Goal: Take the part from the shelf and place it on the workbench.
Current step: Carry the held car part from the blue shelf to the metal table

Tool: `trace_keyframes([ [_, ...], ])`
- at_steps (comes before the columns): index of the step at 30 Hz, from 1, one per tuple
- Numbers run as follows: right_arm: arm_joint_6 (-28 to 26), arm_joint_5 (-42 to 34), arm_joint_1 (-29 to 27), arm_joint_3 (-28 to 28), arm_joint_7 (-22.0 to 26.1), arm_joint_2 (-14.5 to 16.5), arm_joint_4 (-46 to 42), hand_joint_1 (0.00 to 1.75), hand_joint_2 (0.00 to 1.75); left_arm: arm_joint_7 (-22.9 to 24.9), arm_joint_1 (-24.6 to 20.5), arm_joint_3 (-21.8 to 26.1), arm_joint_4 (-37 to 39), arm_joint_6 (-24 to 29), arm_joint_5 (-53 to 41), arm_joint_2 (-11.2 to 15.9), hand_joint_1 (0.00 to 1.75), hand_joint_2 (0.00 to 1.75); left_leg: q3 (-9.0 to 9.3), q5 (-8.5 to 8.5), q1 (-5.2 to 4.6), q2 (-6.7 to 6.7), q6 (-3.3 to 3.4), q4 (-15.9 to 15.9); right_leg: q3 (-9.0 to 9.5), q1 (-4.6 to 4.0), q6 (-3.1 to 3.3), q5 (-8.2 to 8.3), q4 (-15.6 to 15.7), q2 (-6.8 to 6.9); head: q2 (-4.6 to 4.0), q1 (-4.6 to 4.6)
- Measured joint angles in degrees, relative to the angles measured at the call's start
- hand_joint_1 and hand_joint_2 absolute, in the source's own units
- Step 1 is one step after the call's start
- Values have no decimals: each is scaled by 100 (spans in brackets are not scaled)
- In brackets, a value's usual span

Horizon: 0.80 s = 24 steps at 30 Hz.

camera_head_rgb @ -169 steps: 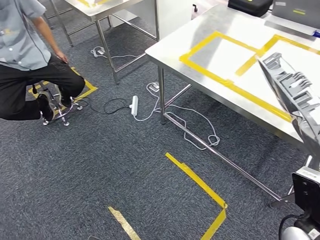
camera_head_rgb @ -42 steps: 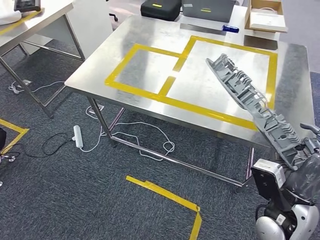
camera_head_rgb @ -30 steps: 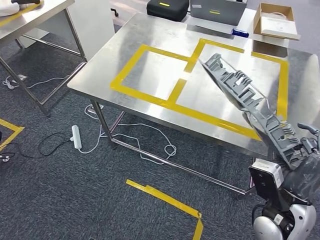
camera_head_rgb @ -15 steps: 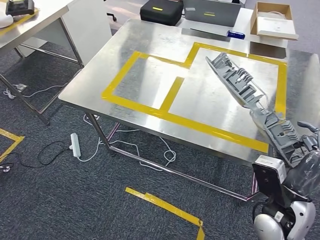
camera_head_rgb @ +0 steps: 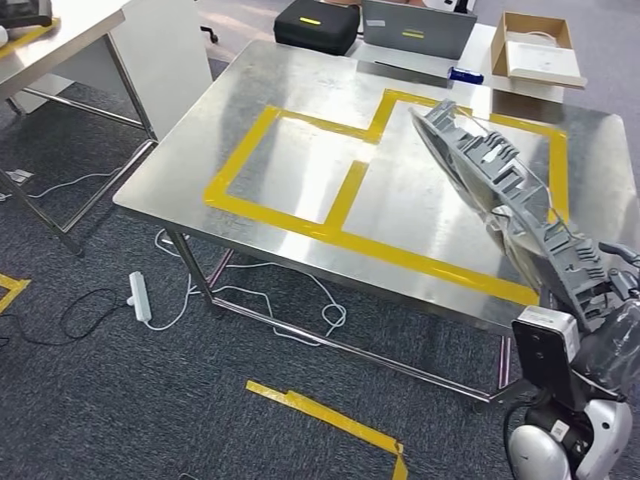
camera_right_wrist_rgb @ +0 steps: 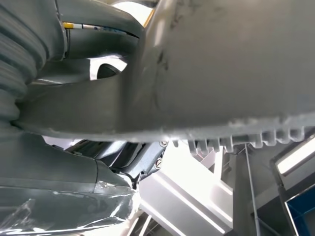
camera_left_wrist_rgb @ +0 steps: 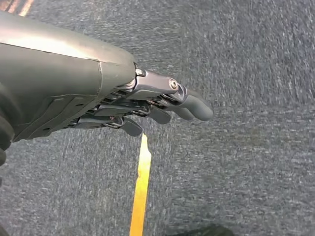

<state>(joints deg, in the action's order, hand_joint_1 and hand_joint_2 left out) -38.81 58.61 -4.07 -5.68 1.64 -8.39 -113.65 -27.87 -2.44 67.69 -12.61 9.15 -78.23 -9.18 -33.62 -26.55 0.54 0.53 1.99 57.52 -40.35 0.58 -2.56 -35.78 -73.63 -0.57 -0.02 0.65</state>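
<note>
A long, grey moulded-plastic part [camera_head_rgb: 513, 205] with ribs and clips on its upper face is held in the air by the robot's right hand [camera_head_rgb: 615, 335], at the lower right of the head view. The hand grips the part's near end; its far end points away from the robot and to its left, raised, so the long axis runs diagonally up over the steel bench [camera_head_rgb: 302, 75]. The far half of the part hangs above the right-hand rectangle of yellow tape [camera_head_rgb: 343, 195] marked on the bench top — it is not resting on the surface. In the right wrist view the part's [camera_right_wrist_rgb: 223, 64] smooth grey underside and toothed edge pass just in front of the hand's thumb [camera_right_wrist_rgb: 59, 101].

The left hand [camera_left_wrist_rgb: 148, 101] hangs over dark grey carpet [camera_left_wrist_rgb: 241, 162] with a yellow tape strip — its fingers [camera_left_wrist_rgb: 193, 105] are out straight, close together, holding nothing.

At the bench's far edge sit a black case [camera_head_rgb: 315, 22], a grey laptop [camera_head_rgb: 419, 28] and a shallow cardboard box [camera_head_rgb: 536, 60]. A white power strip [camera_head_rgb: 138, 296] lies on the carpet beneath.
</note>
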Motion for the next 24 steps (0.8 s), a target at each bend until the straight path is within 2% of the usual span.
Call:
trace_keyframes([
  [1, -3, -15, -1, 3, -7, -1, 9, 175, 175, 0, 1, -1, 0, -11, -1, 0, 0, 175, 11, -11, -1, 22, -1, 1, -12, 0, -2, 94, 21, 7, 0, 2],
  [2, -8, -36, -3, 13, -18, -1, 16, 175, 175, 0, 1, -2, 0, -19, -3, -1, 0, 175, 29, -24, -2, 43, -7, 1, 97, 0, 5, 286, 278, 29, 0, 1],
  [3, -14, -62, -3, 35, -32, -3, 21, 175, 175, 0, 0, -4, 0, -26, -7, -4, 0, 175, 52, -38, -3, 61, -19, 1, 295, -2, 18, 517, 696, 88, 0, 2],
  [4, -19, -91, -1, 66, -44, -6, 20, 175, 175, 0, 0, -6, 0, -29, -14, -7, 0, 175, 72, -54, -15, 75, -40, 4, 494, -21, 37, 671, 1110, 179, 0, 3],
  [5, -22, -119, 2, 102, -53, -9, 18, 175, 175, 1, 2, -8, 0, -30, -21, -10, 0, 175, 86, -68, -27, 89, -65, 8, 660, -37, 65, 770, 1427, 242, 0, 0],
  [6, -23, -146, 1, 137, -58, -12, 16, 175, 175, 4, 7, -9, 0, -30, -26, -13, 0, 175, 93, -78, -39, 106, -92, 12, 752, -53, 91, 797, 1597, 283, 0, -2],
  [7, -22, -170, -4, 167, -58, -14, 15, 175, 175, 13, 12, -9, 0, -30, -31, -14, 0, 175, 95, -84, -48, 131, -119, 14, 771, -70, 117, 776, 1630, 275, 0, -4],
  [10, 3, -213, -34, 237, -34, -15, 14, 175, 175, 36, 16, -11, 0, -42, -42, -16, 0, 175, 84, -173, -41, 164, -210, 96, 778, -38, 209, 818, 1649, 145, 0, -14],
  [12, 31, -220, -36, 263, -14, -15, 15, 175, 175, 39, 17, -13, 0, -55, -43, -15, 0, 175, -102, -468, -26, 74, -263, 547, 794, -8, 262, 839, 1673, 77, 0, -35],
  [14, 63, -219, -36, 274, -2, -15, 17, 175, 175, 43, 22, -13, 0, -63, -42, -15, 0, 175, -456, -813, -15, 18, -288, 1300, 793, -7, 283, 837, 1670, -3, 0, -49],
  [15, 81, -217, -38, 275, 1, -15, 22, 175, 175, 46, 26, -13, 0, -67, -42, -15, 0, 175, -588, -875, -11, 12, -292, 1558, 795, -8, 286, 835, 1668, -51, 0, -48],
  [16, 101, -216, -39, 275, 2, -15, 26, 175, 175, 49, 30, -13, 0, -71, -42, -15, 0, 175, -636, -820, -11, 8, -289, 1626, 798, -8, 286, 833, 1664, -101, 0, -50],
  [17, 118, -216, -40, 275, 2, -15, 31, 175, 175, 51, 32, -13, 0, -75, -42, -15, 0, 175, -577, -655, -11, -4, -275, 1466, 806, -9, 283, 829, 1661, -153, 0, -50],
  [19, 138, -215, -39, 275, 3, -15, 36, 175, 175, 52, 30, -13, 0, -79, -42, -10, 0, 175, -262, -223, -13, -118, -217, 742, 824, -11, 266, 814, 1654, -246, 0, -48],
  [20, 143, -214, -36, 275, 5, -15, 37, 175, 175, 52, 28, -13, 0, -80, -42, -6, 0, 175, -106, -92, -12, -191, -187, 389, 820, -17, 247, 804, 1642, -291, 0, -46],
  [21, 144, -213, -32, 275, 7, -15, 37, 175, 175, 54, 26, -13, 0, -80, -42, -1, 0, 175, -10, -37, -15, -250, -164, 165, 806, -16, 222, 799, 1633, -323, 0, -47],
  [22, 145, -213, -29, 274, 9, -15, 38, 175, 175, 56, 24, -13, 0, -80, -42, 2, 0, 175, 28, -48, -21, -282, -149, 71, 786, -11, 193, 796, 1626, -352, 0, -43],
  [24, 151, -212, -30, 269, 10, -15, 38, 175, 175, 60, 19, -15, 0, -80, -42, -1, 0, 175, 35, -52, -23, -238, -115, 29, 749, 10, 123, 793, 1625, -384, 0, -46],
])
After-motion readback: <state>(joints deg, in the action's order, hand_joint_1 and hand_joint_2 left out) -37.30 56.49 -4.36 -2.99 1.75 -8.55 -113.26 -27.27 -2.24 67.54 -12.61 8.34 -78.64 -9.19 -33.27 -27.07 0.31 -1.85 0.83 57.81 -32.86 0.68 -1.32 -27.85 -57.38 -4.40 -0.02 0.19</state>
